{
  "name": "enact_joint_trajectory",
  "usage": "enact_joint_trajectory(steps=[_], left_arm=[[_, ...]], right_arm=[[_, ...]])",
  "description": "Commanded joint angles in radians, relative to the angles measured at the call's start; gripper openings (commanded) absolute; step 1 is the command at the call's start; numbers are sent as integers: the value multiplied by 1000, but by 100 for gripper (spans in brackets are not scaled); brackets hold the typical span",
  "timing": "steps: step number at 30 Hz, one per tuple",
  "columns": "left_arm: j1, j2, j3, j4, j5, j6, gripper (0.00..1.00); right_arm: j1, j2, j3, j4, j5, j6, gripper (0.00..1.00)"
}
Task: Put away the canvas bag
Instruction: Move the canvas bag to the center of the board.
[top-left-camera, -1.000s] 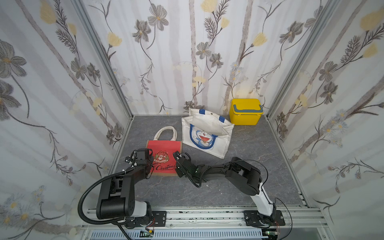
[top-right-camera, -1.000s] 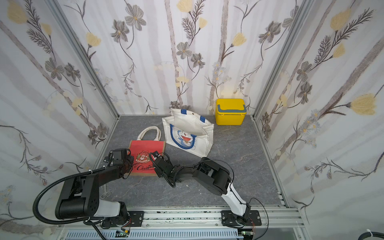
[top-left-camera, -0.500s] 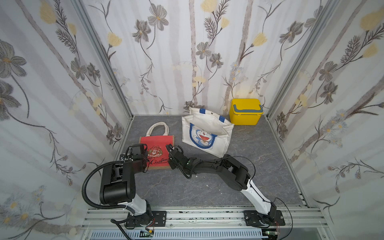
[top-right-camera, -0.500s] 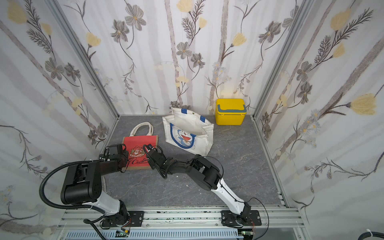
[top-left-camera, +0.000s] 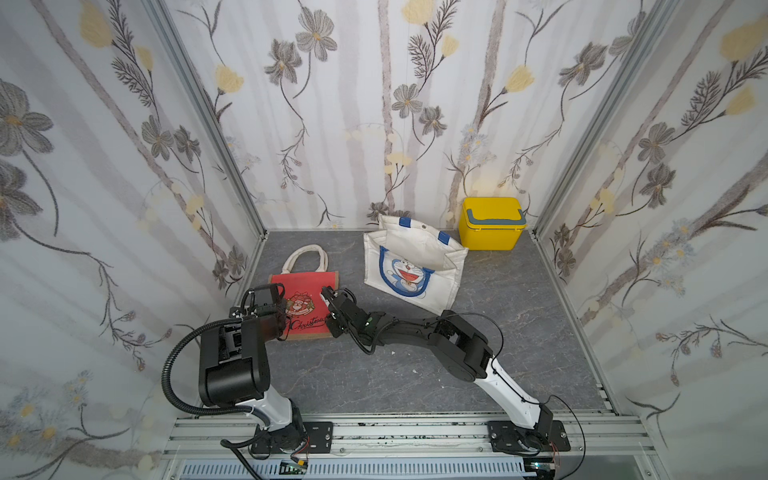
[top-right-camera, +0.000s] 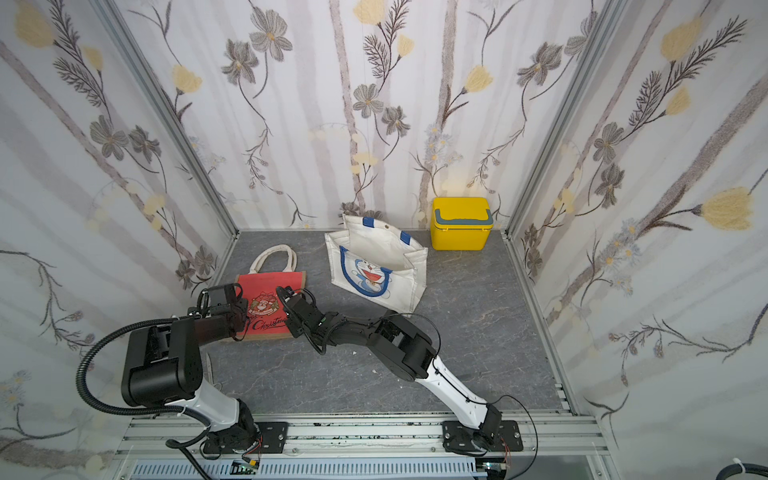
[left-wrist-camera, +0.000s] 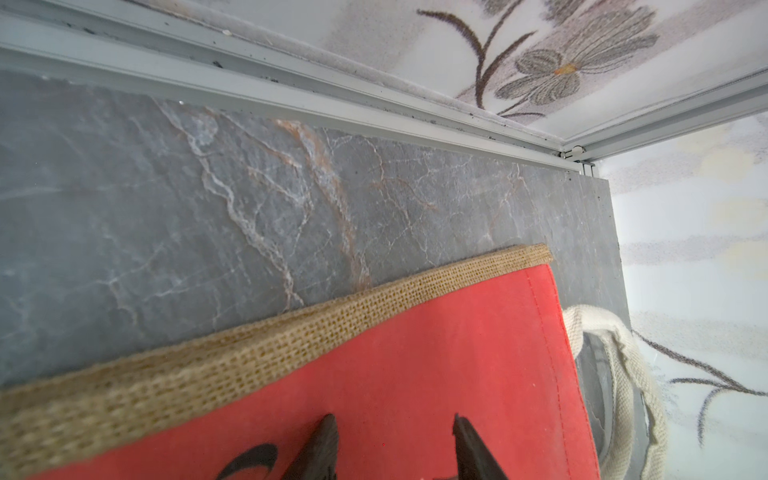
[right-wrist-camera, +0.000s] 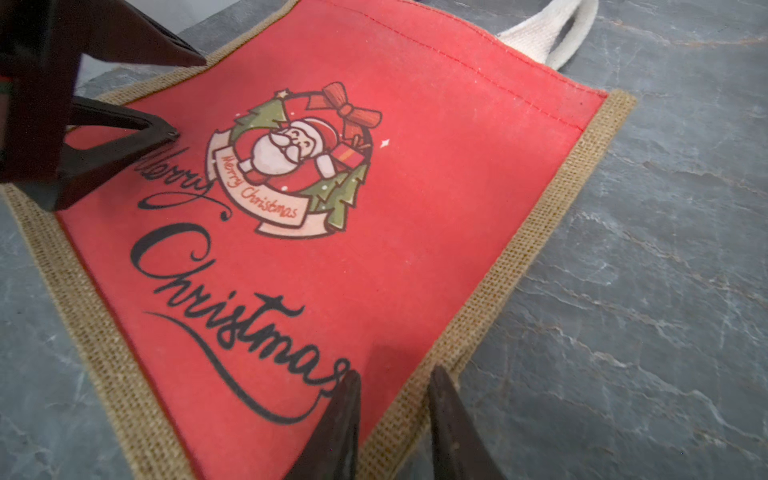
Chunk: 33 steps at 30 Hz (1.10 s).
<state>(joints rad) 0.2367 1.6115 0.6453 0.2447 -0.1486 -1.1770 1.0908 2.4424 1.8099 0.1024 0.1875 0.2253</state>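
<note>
Poising the left gripper (left-wrist-camera: 394, 422), jaws moderately apart, over the red Christmas bag (top-left-camera: 305, 297) lying flat on the grey floor (top-left-camera: 374, 374) near the Doraemon bag (top-left-camera: 409, 274); straddling its burlap edge (right-wrist-camera: 540, 232) with the right gripper (right-wrist-camera: 395, 374), narrowly parted.

Your left arm (top-left-camera: 232, 365): black housings, white link, ribbed black hose (top-left-camera: 165, 376).
Your right arm (top-left-camera: 457, 340): matching colours, thin black wires (top-left-camera: 582, 436).
Your left gripper (left-wrist-camera: 394, 417): dark tapered fingers (left-wrist-camera: 320, 449).
</note>
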Motion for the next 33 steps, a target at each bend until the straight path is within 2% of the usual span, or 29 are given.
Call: enact_joint_trajectory(steps=[1,3,6,10,11,12,15,17,19,21,23,28,33], left_arm=[[0,-4,11,-131,54,-12,53],[1,-39,14,-146,45,1,58],[1,-134,10,-154,31,13,68],[0,-255,23,-199,19,24,79],[0,-287,22,-204,15,30,84],[0,-316,18,-205,13,34,87],[-2,-429,-9,-190,22,54,100],[-4,-498,-30,-158,47,85,100],[-6,-572,-85,-22,135,166,100],[-8,-650,-177,172,229,173,100],[-13,-703,-231,284,298,160,100],[-74,-718,-167,252,373,184,100],[-226,-691,-95,257,394,245,100]], right_arm=[[2,-28,8,12,-43,-23,36],[3,-58,-2,6,-22,-33,45],[2,-109,-17,-4,34,-32,67],[7,-199,-45,-8,66,-32,86],[10,-228,-67,8,70,-36,95],[12,-254,-84,17,79,-38,100],[20,-349,-152,56,113,-53,100],[23,-426,-212,90,139,-63,100],[21,-501,-271,116,162,-64,100],[20,-586,-336,143,180,-77,100],[17,-661,-390,160,204,-93,100],[5,-836,-508,157,228,-122,100],[-8,-1004,-614,147,291,-152,100]])
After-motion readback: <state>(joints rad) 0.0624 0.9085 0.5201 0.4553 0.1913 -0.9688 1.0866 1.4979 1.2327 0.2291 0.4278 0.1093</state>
